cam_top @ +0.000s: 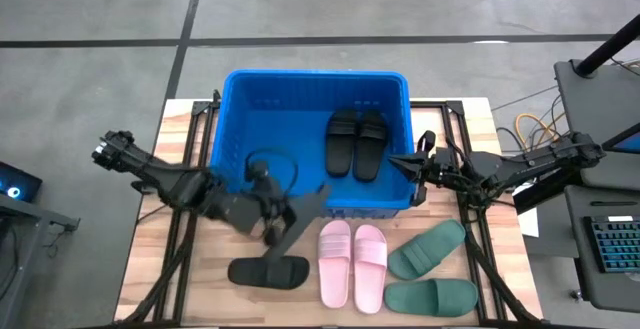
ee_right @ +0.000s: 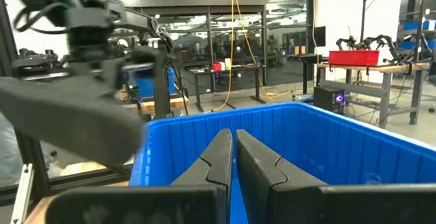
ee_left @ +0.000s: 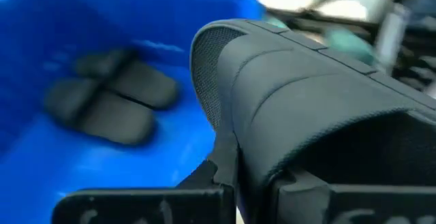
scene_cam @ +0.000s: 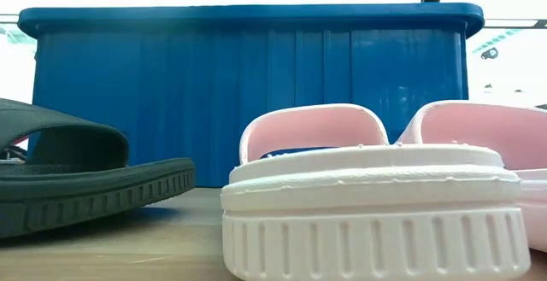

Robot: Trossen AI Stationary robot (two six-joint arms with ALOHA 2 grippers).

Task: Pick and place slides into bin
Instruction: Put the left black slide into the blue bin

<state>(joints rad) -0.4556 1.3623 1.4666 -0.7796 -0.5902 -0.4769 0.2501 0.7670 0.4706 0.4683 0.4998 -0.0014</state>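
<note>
The blue bin [cam_top: 232, 119] stands mid-table with two black slides [cam_top: 357, 142] lying side by side on its floor; the left wrist view shows them too [ee_left: 109, 105]. My left gripper [cam_top: 280, 227] is just outside the bin's near wall, shut on a third black slide [cam_top: 308, 205] that fills the left wrist view [ee_left: 313, 108]. A fourth black slide [cam_top: 268, 271], a pink pair [cam_top: 352, 264] and a green pair [cam_top: 432, 269] lie flat on the table in front of the bin. My right gripper [cam_top: 400, 161] hangs shut by the bin's right wall, touching nothing. My left gripper holds the black slide by its side, near the middle, coming in slanting from the table's left. The finger tips show below the slide's own body in the wrist view. The slide is lifted clear of the table, tilted, one end [cam_top: 324, 191] up by the bin's near rim.
The low view looks past the table's black slide [scene_cam: 85, 178] and the pink slides [scene_cam: 367, 204] onto the bin's near wall [scene_cam: 256, 84]. A keyboard [cam_top: 612, 244] and cables [cam_top: 535, 127] lie off the table's right side. The bin's left half shows bare floor [cam_top: 270, 119].
</note>
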